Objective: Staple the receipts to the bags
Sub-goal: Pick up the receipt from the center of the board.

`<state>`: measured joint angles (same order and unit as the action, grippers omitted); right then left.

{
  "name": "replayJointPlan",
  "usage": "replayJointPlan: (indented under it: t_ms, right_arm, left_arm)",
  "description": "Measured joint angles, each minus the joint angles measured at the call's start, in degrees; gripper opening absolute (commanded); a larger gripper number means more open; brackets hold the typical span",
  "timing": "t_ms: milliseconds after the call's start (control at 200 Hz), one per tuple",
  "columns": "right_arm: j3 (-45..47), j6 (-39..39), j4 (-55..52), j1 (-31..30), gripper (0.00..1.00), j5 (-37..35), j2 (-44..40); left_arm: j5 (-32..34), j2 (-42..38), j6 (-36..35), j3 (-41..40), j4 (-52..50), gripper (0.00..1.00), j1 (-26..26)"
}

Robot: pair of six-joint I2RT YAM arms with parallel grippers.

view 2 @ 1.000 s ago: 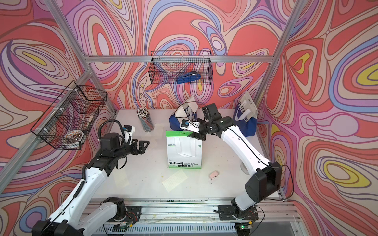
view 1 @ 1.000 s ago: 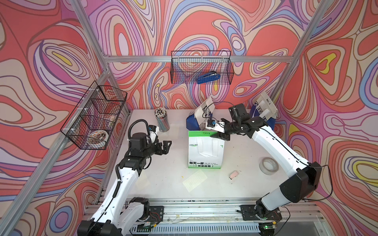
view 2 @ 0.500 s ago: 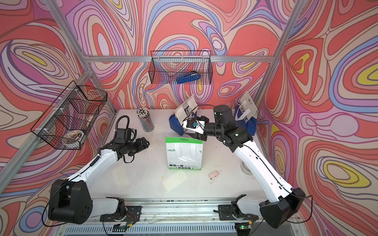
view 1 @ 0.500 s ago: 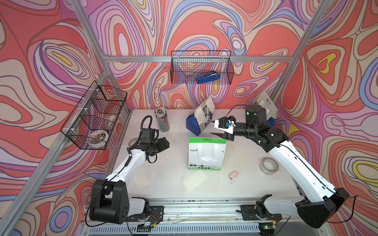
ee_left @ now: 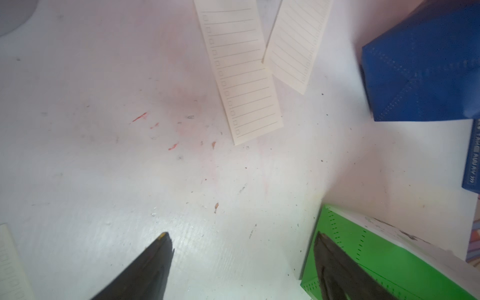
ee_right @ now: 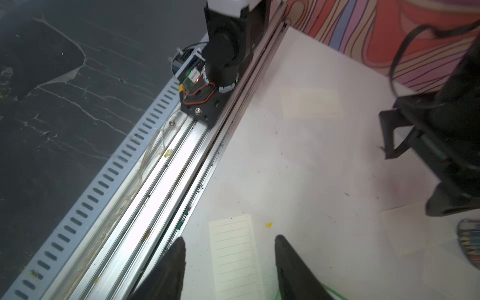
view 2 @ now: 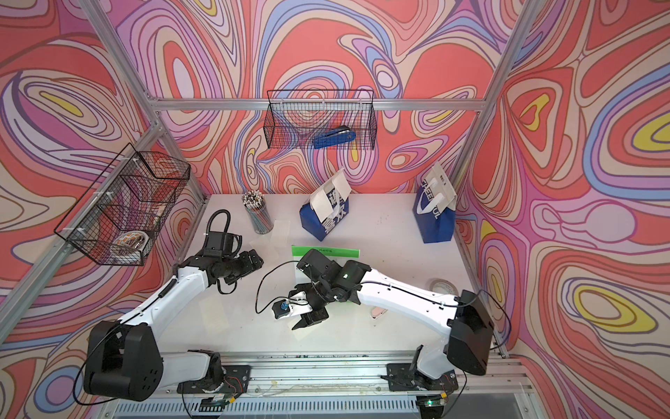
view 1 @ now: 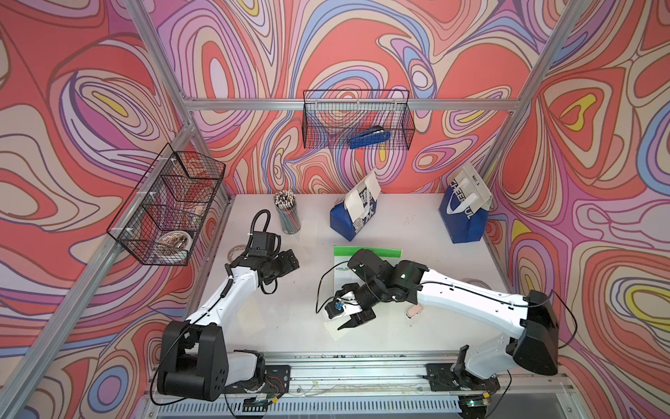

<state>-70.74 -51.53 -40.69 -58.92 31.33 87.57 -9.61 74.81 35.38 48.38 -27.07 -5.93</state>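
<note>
While spread and empty, right jaws over a receipt [ee_right: 235, 255]; left jaws over bare table.

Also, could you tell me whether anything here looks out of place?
The green-white bag and both blue bags stand upright on the table, and the blue stapler sits in the back-wall basket.

Receipt on table [view 1: 290, 326] front-centre; green bag [view 1: 366, 251] upright mid-table; blue bag [view 1: 350, 226], CHEERFUL bag [view 1: 466, 225] stand rear.
</note>
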Motion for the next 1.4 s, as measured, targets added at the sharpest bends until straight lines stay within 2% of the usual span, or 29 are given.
replayJointPlan:
  t_ms: [30,90,105,195,295,521,701,941,1257,1402]
  right_arm:
    - [0.26,1.09,0.02,-0.44,0.72,-1.22,1.57]
    - [0.26,4.74,0.48,-1.38,0.94,-4.24,4.85]
    - [0.26,4.92,0.83,-1.6,0.96,-5.01,5.66]
    - [2.19,12.37,3.87,-3.65,0.97,-9.46,8.39]
    - [5.86,23.06,6.64,-6.82,0.96,-14.82,8.31]
    - [5.97,52.98,7.87,-11.61,0.98,-27.71,8.68]
    - [6.75,68.43,7.78,-11.61,0.98,-35.6,8.72]
    - [6.86,75.19,8.02,-10.58,0.98,-40.57,14.12]
    - [8.02,75.78,9.4,-6.67,0.94,-38.21,16.11]
    - [8.11,75.06,9.46,-5.4,0.88,-36.17,16.26]
  left_arm:
    - [0.79,0.0,0.57,0.09,-0.83,0.86,0.63]
    - [2.08,0.0,1.49,0.2,-2.12,0.87,1.68]
    - [2.25,0.0,1.64,0.22,-2.34,0.87,1.88]
    - [3.41,-0.02,2.54,0.39,-4.04,0.87,2.4]
    - [6.67,-0.24,5.2,0.92,-8.11,0.81,2.49]
    - [13.05,-0.87,15.63,1.68,-20.26,0.92,5.05]
    - [15.85,0.02,21.31,1.7,-25.29,0.92,5.92]
    - [16.37,2.1,22.93,1.7,-25.66,0.92,5.92]
    - [16.96,1.75,23.3,1.11,-25.16,0.92,5.92]
    - [17.31,1.25,23.26,0.9,-24.94,0.91,5.92]
